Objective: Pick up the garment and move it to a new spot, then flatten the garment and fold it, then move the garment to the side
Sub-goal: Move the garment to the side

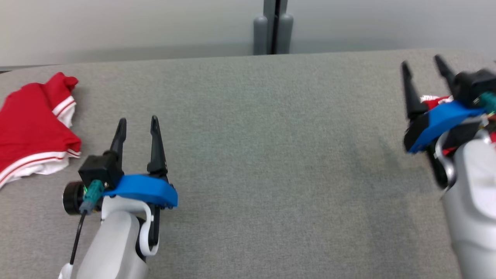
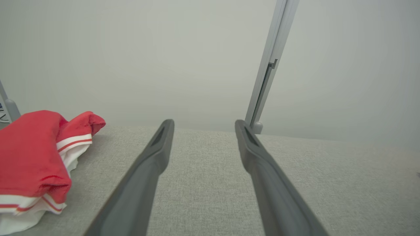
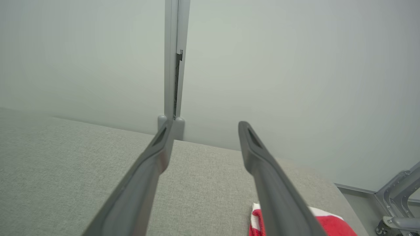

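The worktop [image 1: 271, 162] is matt woven cloth. The garment [image 1: 31, 120] is soft red cloth; the left claw [image 1: 138, 121], matt plastic.

Grey fabric table [image 1: 271, 155]; pale wall [image 1: 116, 27]; grey post [image 1: 273, 27].

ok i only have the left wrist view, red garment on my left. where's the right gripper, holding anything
observer: The right gripper is at the far right of the table in the head view, fingers apart with nothing between them.
operator: any cloth over there
observer: Yes, red and white cloth lies on the table under that gripper, partly hidden by it. I cannot tell whether it is folded.
operator: is my arm touching the garment anywhere
observer: No. In the head view the whole left gripper sits to the right of the garment, with a strip of table between them.
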Tool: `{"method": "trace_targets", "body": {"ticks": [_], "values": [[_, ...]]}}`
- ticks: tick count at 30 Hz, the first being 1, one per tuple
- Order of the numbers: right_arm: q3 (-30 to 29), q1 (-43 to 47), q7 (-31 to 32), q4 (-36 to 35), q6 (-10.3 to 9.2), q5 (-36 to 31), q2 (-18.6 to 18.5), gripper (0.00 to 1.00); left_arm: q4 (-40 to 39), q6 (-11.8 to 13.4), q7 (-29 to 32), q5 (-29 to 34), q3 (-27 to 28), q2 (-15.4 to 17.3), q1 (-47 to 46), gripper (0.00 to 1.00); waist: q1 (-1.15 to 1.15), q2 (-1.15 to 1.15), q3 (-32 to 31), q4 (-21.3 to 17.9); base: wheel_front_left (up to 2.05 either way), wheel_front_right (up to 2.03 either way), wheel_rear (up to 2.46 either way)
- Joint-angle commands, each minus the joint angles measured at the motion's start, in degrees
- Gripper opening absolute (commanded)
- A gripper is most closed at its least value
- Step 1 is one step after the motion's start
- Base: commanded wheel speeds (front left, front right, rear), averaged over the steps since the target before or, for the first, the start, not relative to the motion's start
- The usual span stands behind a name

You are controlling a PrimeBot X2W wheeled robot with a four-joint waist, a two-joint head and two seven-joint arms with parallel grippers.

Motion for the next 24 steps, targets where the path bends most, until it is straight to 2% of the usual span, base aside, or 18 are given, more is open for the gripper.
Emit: {"method": "trace_targets", "body": {"ticks": [1,6,12,19,24], "values": [[-0.3,2.8,-0.8,-1.5,-0.01,0.0,1.4,1.00,0.4,0.1,-0.3,-0.3,0.4,-0.1,1.1,1.00,0.01,0.00,-1.0,0.3,0.00,0.00,0.00],[-4.8,11.5,-2.3,-6.4,-0.01,-3.8,6.9,1.00,0.1,-0.4,-0.4,-0.1,1.4,-1.3,5.1,1.00,0.01,0.00,-4.2,2.0,0.00,0.00,0.00],[-6.0,20.5,-3.7,-11.1,-0.01,-5.4,9.6,1.00,-0.4,-1.0,-0.4,0.8,1.4,-1.9,9.9,1.00,0.01,0.00,-6.6,3.1,0.00,0.00,0.00],[-4.0,31.3,-3.6,-16.9,-0.01,1.3,9.9,1.00,-0.6,-1.3,-0.4,1.2,0.6,-3.1,14.6,1.00,0.01,0.00,-9.9,3.9,0.00,0.00,0.00],[-2.4,35.4,-3.5,-19.7,-0.01,5.2,9.9,1.00,0.3,-1.1,-0.4,1.0,0.0,-3.1,16.0,1.00,0.01,0.00,-11.5,3.1,0.00,0.00,0.00]]}}
